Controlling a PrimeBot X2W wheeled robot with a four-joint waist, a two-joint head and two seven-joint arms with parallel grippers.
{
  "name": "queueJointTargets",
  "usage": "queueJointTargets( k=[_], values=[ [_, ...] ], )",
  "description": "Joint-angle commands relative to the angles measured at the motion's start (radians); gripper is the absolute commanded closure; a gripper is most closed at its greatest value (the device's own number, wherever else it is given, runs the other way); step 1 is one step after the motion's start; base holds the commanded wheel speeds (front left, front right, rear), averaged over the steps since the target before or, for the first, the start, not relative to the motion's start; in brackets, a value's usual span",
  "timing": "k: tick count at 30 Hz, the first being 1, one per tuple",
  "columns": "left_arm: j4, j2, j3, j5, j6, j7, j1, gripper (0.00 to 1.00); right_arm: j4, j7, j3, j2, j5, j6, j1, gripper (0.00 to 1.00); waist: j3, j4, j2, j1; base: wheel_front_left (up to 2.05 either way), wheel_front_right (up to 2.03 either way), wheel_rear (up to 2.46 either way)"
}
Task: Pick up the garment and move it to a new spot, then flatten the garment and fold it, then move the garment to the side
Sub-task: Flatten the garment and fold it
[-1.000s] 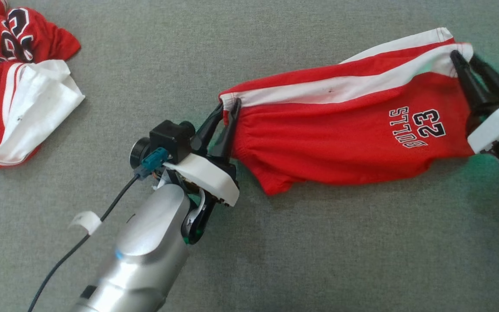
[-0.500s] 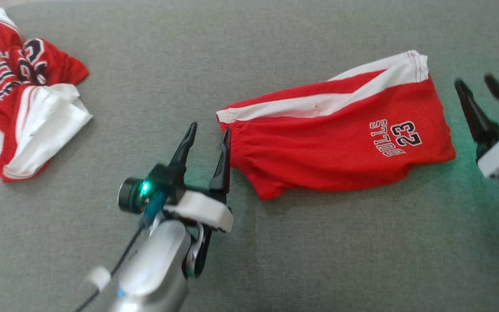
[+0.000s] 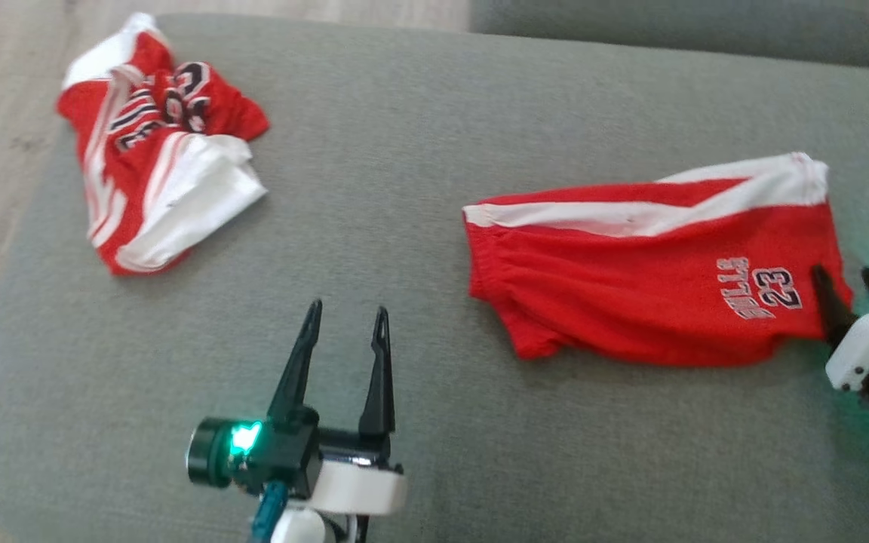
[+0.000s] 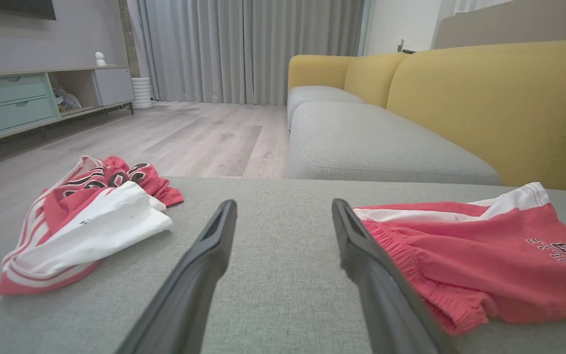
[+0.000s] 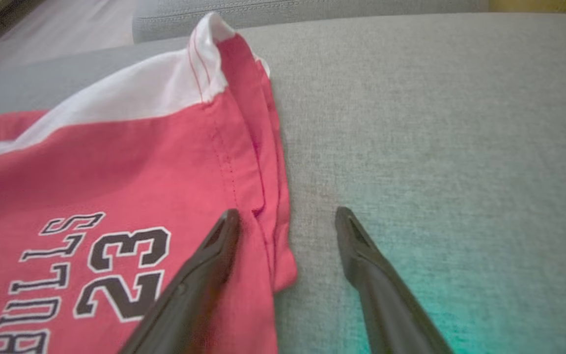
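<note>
On the grey cushion (image 3: pixel 404 151), toward its right side in the head view, the shorts (image 3: pixel 653 294) lie flat and crosswise. They are red, with a white stripe along the far edge. The gathered waistband is at their left end, and the "BULLS 23" print sits near their right end.

The right gripper (image 3: pixel 843 271) is at that printed end with its jaws spread and nothing pinched. In the right wrist view, one finger of this gripper (image 5: pixel 287 212) lies over the shorts (image 5: pixel 91 162) just beside the "23". The other finger is over bare cushion (image 5: pixel 435 123), and the hem edge runs up between the two. Whether the finger over the cloth touches it cannot be told. A green glow falls on the cushion by this gripper.

The left gripper (image 3: pixel 348 309) is near the waistband end but clear of it, over bare cushion. Its jaws are also released and empty, and a green lamp is lit on its wrist. In the left wrist view, the shorts (image 4: pixel 484 265) lie just past the right finger of this gripper (image 4: pixel 283 204).

A crumpled red and white jersey (image 3: pixel 163 188) sits well apart from the shorts, near the cushion's far left corner. Beyond it lie a wooden floor (image 4: pixel 189 137), a yellow sofa (image 4: pixel 484 98), grey curtains (image 4: pixel 248 49) and a low cabinet (image 4: pixel 27 98).
</note>
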Motion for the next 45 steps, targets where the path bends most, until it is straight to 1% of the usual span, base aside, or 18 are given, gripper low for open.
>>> queueJointTargets(
  k=[1, 2, 3, 4, 5, 9, 13, 17, 22, 26, 31, 34, 40, 42, 45],
  values=[
    [-0.041, 0.002, 0.026, 0.008, 0.005, -0.009, -0.007, 0.0, 0.018, 0.008, 0.015, 0.012, -0.008, -0.001, -0.004, 0.31, -0.019, 0.024, 0.0, 0.0001, 0.0, 0.0, 0.0],
    [-0.044, 0.001, 0.025, 0.01, 0.004, -0.009, -0.001, 0.0, 0.032, 0.016, 0.017, 0.028, -0.007, -0.001, -0.006, 0.53, -0.022, 0.027, 0.0, 0.0001, 0.0, 0.0, 0.0],
    [-0.045, 0.001, 0.025, 0.012, 0.004, -0.009, 0.004, 0.0, 0.042, 0.023, 0.02, 0.04, -0.006, -0.001, -0.009, 0.83, -0.024, 0.029, 0.0, 0.0001, 0.0, 0.0, 0.0],
    [-0.045, 0.001, 0.025, 0.012, 0.004, -0.009, 0.004, 0.0, 0.042, 0.023, 0.02, 0.04, -0.006, -0.001, -0.009, 0.83, -0.024, 0.029, 0.0, 0.0001, 0.0, 0.0, 0.0],
    [-0.046, 0.001, 0.025, 0.014, 0.003, -0.009, 0.006, 0.0, 0.049, 0.027, 0.023, 0.049, -0.006, -0.001, -0.012, 1.0, -0.026, 0.029, 0.0, 0.0001, 0.0, 0.0, 0.0],
    [-0.055, 0.0, 0.031, 0.026, 0.001, -0.009, 0.01, 0.0, 0.089, -0.011, 0.026, 0.062, -0.021, -0.001, -0.032, 1.0, -0.04, 0.009, 0.0, 0.0001, 0.0, 0.0, 0.0],
    [-0.06, 0.0, 0.051, 0.035, -0.004, -0.009, 0.018, 0.0, 0.111, -0.044, 0.021, 0.061, -0.022, -0.001, -0.043, 1.0, -0.057, -0.043, 0.0, 0.0001, 0.0, 0.0, 0.0],
    [-0.064, 0.0, 0.063, 0.037, -0.013, -0.009, 0.022, 0.0, 0.109, -0.074, 0.014, 0.03, -0.02, -0.001, -0.03, 1.0, -0.072, -0.108, 0.0, 0.0001, 0.0, 0.0, 0.0],
    [-0.062, 0.0, 0.064, 0.045, -0.024, -0.009, 0.022, 0.0, 0.103, -0.098, 0.002, -0.03, -0.023, -0.001, -0.01, 1.0, -0.079, -0.189, 0.0, 0.0001, 0.0, 0.0, 0.0],
    [-0.057, 0.0, 0.069, 0.044, -0.027, -0.009, 0.016, 0.0, 0.091, -0.107, -0.013, -0.04, -0.027, -0.001, -0.022, 1.0, -0.079, -0.235, 0.0, 0.0001, 0.0, 0.0, 0.0],
    [-0.044, 0.0, 0.068, 0.043, -0.038, -0.009, 0.022, 0.0, 0.048, -0.113, -0.03, -0.006, -0.046, -0.001, -0.064, 1.0, -0.096, -0.277, 0.0, 0.0001, 0.0, 0.0, 0.0],
    [-0.036, 0.0, 0.068, 0.042, -0.046, -0.009, 0.028, 0.0, -0.004, -0.114, -0.038, 0.014, -0.072, -0.001, -0.088, 1.0, -0.114, -0.288, 0.0, 0.0001, 0.0, 0.0, 0.0],
    [-0.026, 0.0, 0.072, 0.041, -0.055, -0.009, 0.039, 0.0, -0.151, -0.114, -0.048, 0.048, -0.155, -0.001, -0.113, 1.0, -0.143, -0.28, 0.0, 0.0001, 0.0, 0.0, 0.0],
    [-0.023, 0.0, 0.074, 0.039, -0.057, -0.009, 0.048, 0.0, -0.199, -0.112, -0.034, 0.07, -0.181, -0.001, -0.117, 1.0, -0.15, -0.272, 0.0, 0.0001, 0.0, 0.0, 0.0],
    [-0.022, 0.0, 0.069, 0.031, -0.059, -0.009, 0.059, 0.0, -0.267, -0.073, 0.006, 0.117, -0.224, -0.001, -0.117, 1.0, -0.157, -0.256, 0.0, 0.0001, 0.0, 0.0, 0.0]
  ],
)
